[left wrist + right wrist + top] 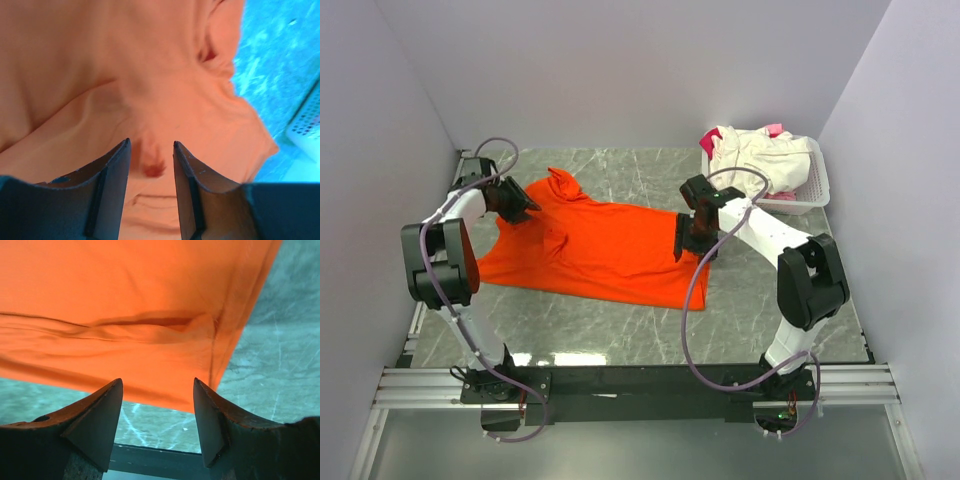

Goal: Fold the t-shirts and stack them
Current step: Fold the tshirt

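A large bright orange t-shirt (590,250) lies spread flat on the marble table, with a few wrinkles near its collar (560,180). My left gripper (523,210) is open and empty just above the shirt's upper left part; in the left wrist view (151,145) only orange cloth (100,75) shows between the jaws. My right gripper (688,246) is open and empty at the shirt's right edge; in the right wrist view (157,382) it hovers over the hem (150,340). Cream-white (755,155) and pink (775,129) t-shirts lie bunched in the basket.
A white slatted plastic basket (812,188) stands at the back right of the table and shows at the right of the left wrist view (307,122). Grey walls close in the left, back and right sides. Bare marble table (620,325) lies in front of the shirt.
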Tool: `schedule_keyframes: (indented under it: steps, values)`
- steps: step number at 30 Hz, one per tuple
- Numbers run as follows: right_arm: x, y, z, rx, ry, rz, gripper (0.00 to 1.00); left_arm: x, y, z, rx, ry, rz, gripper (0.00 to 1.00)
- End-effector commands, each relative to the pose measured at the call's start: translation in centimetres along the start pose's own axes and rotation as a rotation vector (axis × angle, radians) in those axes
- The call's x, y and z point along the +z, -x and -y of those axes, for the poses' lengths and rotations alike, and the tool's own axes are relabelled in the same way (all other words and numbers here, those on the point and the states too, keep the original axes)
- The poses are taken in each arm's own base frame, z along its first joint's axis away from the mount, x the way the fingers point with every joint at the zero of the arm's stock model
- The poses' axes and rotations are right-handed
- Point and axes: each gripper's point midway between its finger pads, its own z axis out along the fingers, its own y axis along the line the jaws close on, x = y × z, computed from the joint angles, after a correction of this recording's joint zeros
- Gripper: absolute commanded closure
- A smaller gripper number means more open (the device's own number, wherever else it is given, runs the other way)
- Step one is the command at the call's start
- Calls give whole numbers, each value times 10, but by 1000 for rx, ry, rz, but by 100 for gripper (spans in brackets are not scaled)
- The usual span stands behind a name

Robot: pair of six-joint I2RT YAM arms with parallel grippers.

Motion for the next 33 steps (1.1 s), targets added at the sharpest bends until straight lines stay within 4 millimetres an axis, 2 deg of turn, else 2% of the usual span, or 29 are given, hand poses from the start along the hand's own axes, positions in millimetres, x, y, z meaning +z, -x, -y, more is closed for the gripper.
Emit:
schedule_keyframes:
  steps: [1,5,10,14,20,26,33]
  values:
    - [-22,22,-14,-6,49,86,35,-14,-5,-13,48,25,17,55]
    - [-7,27,-26,-17,98,74,35,-13,-14,-40,44,79,7,55]
    - [22,26,-35,-23,141,47,36,-17,-12,-65,34,120,23,55]
    - [41,18,-27,-17,116,22,36,-20,-18,-83,23,154,17,55]
    - [67,-11,-6,19,63,-50,37,-27,-31,-104,16,197,15,56]
    - [72,-37,6,44,43,-113,37,-39,-43,-122,-19,264,22,57]
    - [64,-67,20,67,21,-171,37,-57,-67,-139,-85,323,13,58]
